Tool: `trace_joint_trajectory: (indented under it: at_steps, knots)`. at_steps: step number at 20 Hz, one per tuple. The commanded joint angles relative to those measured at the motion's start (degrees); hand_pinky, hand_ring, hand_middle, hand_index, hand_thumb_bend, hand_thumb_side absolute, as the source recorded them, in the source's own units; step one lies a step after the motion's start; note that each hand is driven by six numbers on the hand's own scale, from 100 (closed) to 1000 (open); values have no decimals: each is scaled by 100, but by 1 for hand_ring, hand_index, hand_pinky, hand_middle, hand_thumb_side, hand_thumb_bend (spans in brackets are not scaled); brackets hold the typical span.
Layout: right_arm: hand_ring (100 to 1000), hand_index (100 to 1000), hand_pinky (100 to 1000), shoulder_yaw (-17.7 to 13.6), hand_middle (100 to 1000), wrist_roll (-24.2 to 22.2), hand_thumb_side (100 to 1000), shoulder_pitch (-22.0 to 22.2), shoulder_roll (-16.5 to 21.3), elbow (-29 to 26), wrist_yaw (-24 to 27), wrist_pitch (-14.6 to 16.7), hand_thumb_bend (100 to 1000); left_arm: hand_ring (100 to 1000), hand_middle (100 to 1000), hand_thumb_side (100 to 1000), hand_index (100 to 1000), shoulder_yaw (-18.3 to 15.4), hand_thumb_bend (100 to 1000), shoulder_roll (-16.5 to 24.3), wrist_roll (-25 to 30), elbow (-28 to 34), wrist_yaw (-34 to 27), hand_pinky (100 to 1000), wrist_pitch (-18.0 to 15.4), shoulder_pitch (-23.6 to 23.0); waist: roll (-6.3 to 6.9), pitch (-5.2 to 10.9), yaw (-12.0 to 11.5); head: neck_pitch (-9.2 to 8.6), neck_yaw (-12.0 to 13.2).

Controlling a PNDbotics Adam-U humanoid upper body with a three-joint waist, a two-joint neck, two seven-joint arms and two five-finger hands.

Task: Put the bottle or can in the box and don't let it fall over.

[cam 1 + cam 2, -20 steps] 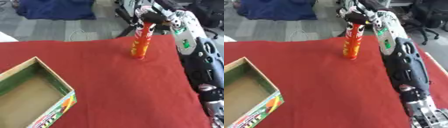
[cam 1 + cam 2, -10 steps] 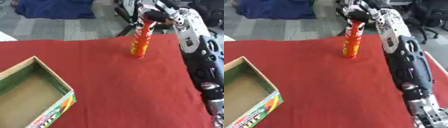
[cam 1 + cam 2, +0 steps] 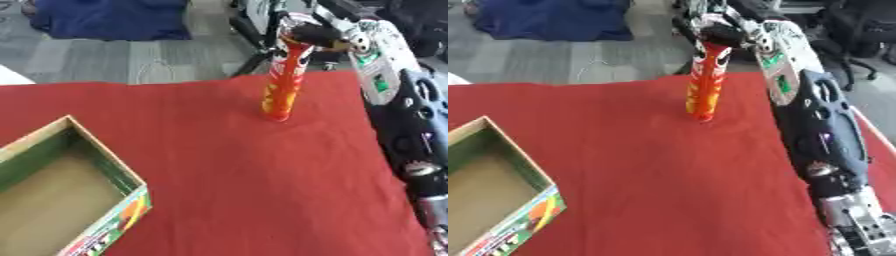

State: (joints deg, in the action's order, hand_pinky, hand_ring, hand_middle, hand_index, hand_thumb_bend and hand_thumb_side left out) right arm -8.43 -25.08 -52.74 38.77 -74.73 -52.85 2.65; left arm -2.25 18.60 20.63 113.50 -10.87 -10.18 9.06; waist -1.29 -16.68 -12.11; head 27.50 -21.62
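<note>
Bare red cloth (image 3: 227, 165) between can (image 3: 284, 82) and box (image 3: 105, 170).

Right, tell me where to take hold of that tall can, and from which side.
Grip the tall can at its top end, coming from above on the far right, as the right hand does. It stands upright and slender on the red cloth, so a low sideways push could tip it.

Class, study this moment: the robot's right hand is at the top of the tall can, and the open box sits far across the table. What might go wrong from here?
1. The right hand holds the tall can only at its top, so the narrow can may swing or tip when lifted.
2. The box lies at the near left of the red cloth, so the carry is long.
3. The can's base might catch the box wall.
</note>
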Motion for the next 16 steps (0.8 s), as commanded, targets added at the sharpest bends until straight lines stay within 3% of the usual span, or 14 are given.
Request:
trace_joint_trajectory:
  at_steps: [1,16]
  knots:
    - [993,1000,910,-63,939,5,1000,-146,260,61,85,101,100,866,657,693,696,-2,100,85,3,109,31,367,-34,60,2,74,-15,-163,-37]
    - [988,1000,906,-148,933,131,1000,-169,408,203,-17,299,100,868,657,698,695,6,100,85,15,109,92,365,-60,84,-11,-58,-45,-131,-46]
